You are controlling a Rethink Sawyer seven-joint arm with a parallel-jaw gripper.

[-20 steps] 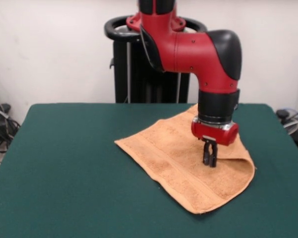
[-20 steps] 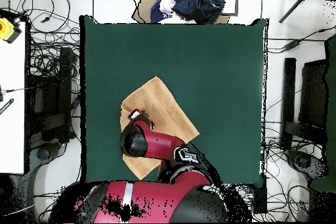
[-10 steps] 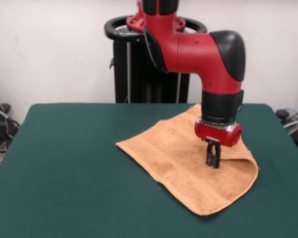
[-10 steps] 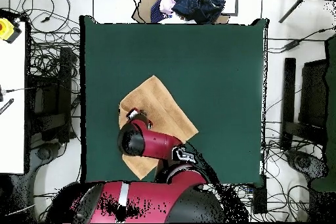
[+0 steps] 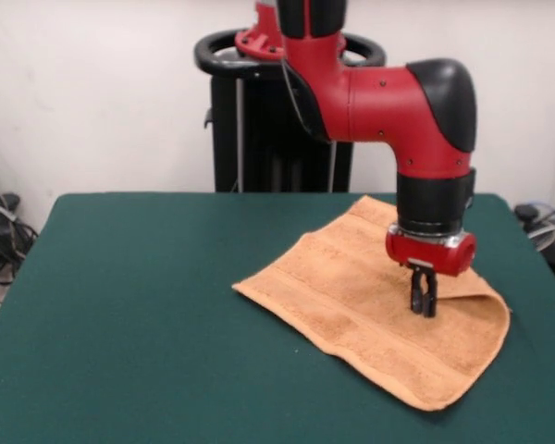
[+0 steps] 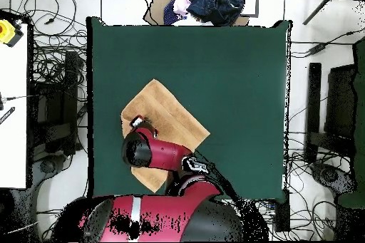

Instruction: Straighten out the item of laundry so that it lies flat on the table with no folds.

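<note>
the light orange-tan terry-cloth towel [image 5: 370,305] lies doubled over near a side edge of the dark green felt counter [image 5: 129,305]. the black hand [image 5: 423,301], fingers nearly together, pinches the towel's folded upper layer.

Overhead, the arm [image 6: 160,156] hides the gripper and the lower left part of the towel [image 6: 167,112].

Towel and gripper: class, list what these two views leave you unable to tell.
1. Overhead view: the arm covers part of the towel and hides the gripper entirely.
2. Front view: the gripper is at the towel's folded layer, but whether it pinches cloth is too small to make out.
3. Front view: the folded top layer hides what lies beneath it.
</note>
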